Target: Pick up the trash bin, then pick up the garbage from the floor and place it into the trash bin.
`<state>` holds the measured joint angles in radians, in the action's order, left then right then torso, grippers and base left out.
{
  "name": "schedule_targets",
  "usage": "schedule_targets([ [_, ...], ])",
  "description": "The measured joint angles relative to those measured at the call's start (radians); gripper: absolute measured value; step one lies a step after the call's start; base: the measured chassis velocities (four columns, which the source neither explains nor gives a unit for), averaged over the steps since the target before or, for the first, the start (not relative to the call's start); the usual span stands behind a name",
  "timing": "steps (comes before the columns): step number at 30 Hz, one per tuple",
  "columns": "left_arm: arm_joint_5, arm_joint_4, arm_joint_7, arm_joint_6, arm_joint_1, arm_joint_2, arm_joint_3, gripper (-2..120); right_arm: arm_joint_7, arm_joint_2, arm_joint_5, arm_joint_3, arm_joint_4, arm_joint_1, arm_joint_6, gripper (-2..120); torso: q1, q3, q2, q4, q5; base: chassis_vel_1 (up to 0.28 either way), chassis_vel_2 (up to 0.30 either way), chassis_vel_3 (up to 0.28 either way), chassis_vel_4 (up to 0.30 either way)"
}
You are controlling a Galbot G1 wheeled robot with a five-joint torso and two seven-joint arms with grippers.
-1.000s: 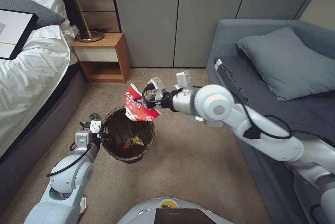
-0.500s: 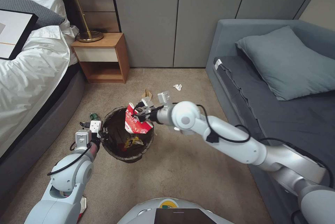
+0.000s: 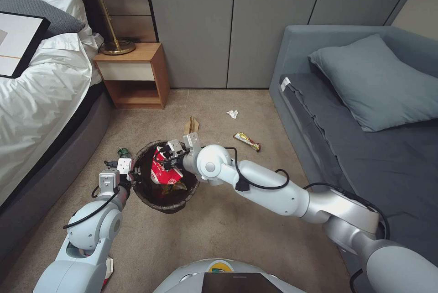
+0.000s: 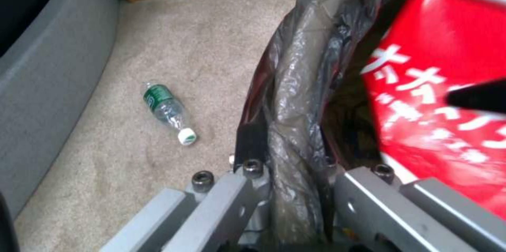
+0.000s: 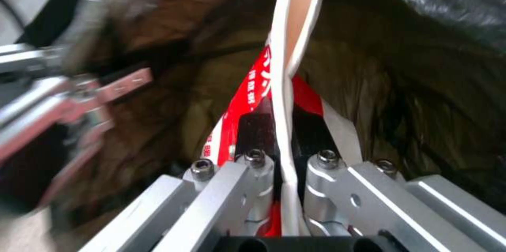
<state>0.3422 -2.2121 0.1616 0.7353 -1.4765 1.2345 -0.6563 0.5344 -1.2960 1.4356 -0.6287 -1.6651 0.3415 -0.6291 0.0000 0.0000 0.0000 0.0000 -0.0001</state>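
Observation:
The trash bin [image 3: 169, 207], lined with a dark bag, stands on the tan carpet floor [image 3: 237, 233]. My left gripper [image 3: 131, 173] is shut on its rim [image 4: 295, 98]. My right gripper [image 3: 167, 158] is inside the bin's mouth, shut on a red-and-white packet [image 3: 163, 173]. The packet's white edge [image 5: 289, 66] is pinched between its fingers, hanging into the liner [image 5: 421, 86]. A yellow wrapper [image 3: 177, 187] lies at the bin's bottom. On the floor lie a green-labelled bottle [image 4: 166, 111] beside the bin, a brown paper bag [image 3: 191, 125], a white tissue [image 3: 232, 113] and a snack-bar wrapper [image 3: 247, 141].
A bed [image 3: 41, 101] runs along the left and a grey sofa [image 3: 346, 115] along the right. A wooden nightstand [image 3: 134, 74] with a lamp stands against the back wall. Open carpet lies between bin and sofa.
My right arm has swung down and toward me, carrying the red-and-white packet from above the bin's far rim into its mouth. The left arm and bin have stayed still.

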Motion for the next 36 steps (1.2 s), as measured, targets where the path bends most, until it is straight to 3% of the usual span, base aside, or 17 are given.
schedule_targets([
  [3, 0.001, 0.000, 0.000, 0.000, -0.002, 0.000, -0.002, 0, 0.003, -0.014, -0.012, 0.004, 0.025, 0.008, -0.002, 6, 0.000, 0.000, 0.000, 0.0001, 0.0000, 0.000, 0.000, 0.000, 0.000],
  [11, 0.008, -0.006, 0.001, 0.000, -0.006, -0.008, -0.005, 0, -0.002, -0.020, -0.084, 0.009, 0.073, 0.044, -0.003, 39, 0.000, 0.000, 0.000, 0.0000, 0.0000, 0.000, 0.000, 0.000, 0.000],
  [15, 0.008, -0.006, 0.001, 0.000, -0.006, -0.009, -0.005, 0, -0.001, -0.020, -0.086, 0.013, 0.072, 0.047, -0.003, 44, 0.000, 0.000, 0.000, 0.0000, 0.0001, 0.000, 0.000, 0.000, 0.000],
  [18, 0.006, -0.005, 0.001, 0.000, -0.007, -0.009, -0.003, 0, 0.004, -0.018, -0.086, 0.030, 0.061, 0.047, -0.001, 65, 0.000, 0.000, 0.000, -0.0001, 0.0001, 0.000, 0.000, 0.000, 0.000],
  [27, 0.003, -0.007, 0.000, 0.000, -0.013, -0.007, -0.009, 0, 0.037, -0.002, -0.071, 0.066, -0.033, 0.025, 0.003, 92, 0.000, 0.000, 0.000, 0.0001, 0.0001, 0.000, 0.000, 0.000, 0.000],
  [31, 0.003, -0.011, 0.000, 0.000, -0.014, -0.007, -0.010, 0, 0.044, 0.050, -0.073, 0.138, -0.133, -0.007, 0.010, 100, 0.000, 0.000, 0.000, 0.0003, 0.0004, 0.000, 0.000, 0.000, 0.000],
  [33, 0.003, -0.014, 0.000, 0.000, -0.014, -0.005, -0.011, 0, 0.036, 0.134, -0.087, 0.221, -0.194, -0.020, 0.024, 100, 0.000, 0.000, 0.000, 0.0004, 0.0004, 0.000, 0.000, 0.000, 0.000],
  [34, 0.003, -0.014, 0.000, 0.000, -0.014, -0.005, -0.011, 0, 0.036, 0.134, -0.087, 0.221, -0.194, -0.020, 0.024, 100, 0.000, 0.000, 0.000, 0.0004, 0.0004, 0.000, 0.000, 0.000, 0.000],
  [36, 0.002, -0.022, 0.000, 0.000, -0.012, -0.001, -0.008, 0, 0.017, 0.247, -0.111, 0.334, -0.249, 0.008, 0.047, 100, 0.000, 0.000, 0.000, 0.0000, 0.0003, 0.000, 0.000, 0.000, 0.000],
])
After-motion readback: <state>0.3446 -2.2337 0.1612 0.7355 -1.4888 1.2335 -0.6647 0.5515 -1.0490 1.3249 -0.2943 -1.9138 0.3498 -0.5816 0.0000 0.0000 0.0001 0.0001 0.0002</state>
